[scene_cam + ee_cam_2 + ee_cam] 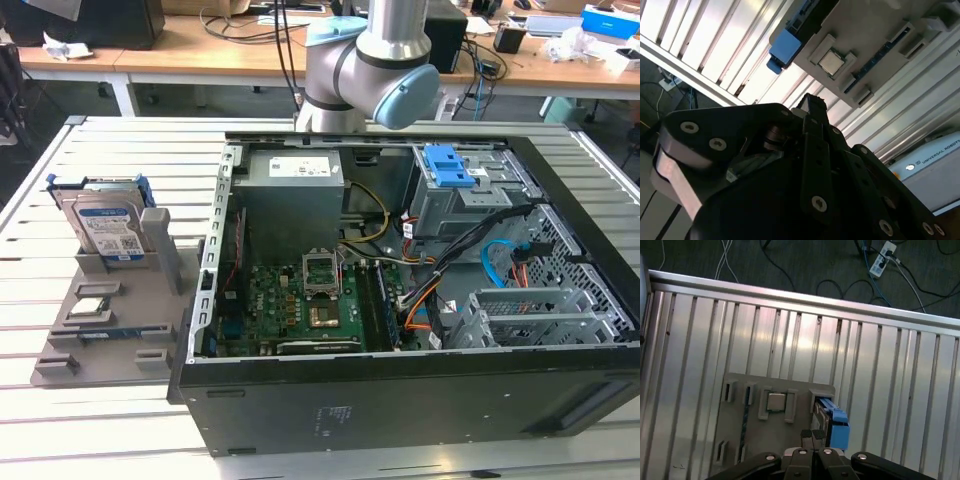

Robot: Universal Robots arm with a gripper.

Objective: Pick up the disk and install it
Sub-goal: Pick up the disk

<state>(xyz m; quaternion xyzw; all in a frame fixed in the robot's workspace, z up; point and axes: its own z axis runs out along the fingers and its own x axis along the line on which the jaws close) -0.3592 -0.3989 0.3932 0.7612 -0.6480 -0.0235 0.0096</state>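
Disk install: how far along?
Done: nothing visible yet. The disk stands upright in its holder, on the exterior view's left of the open case. In hand: in the first wrist view the end effector is above the holder, apart from the disk. Left: pick-up and install, since the disk is not in the case.
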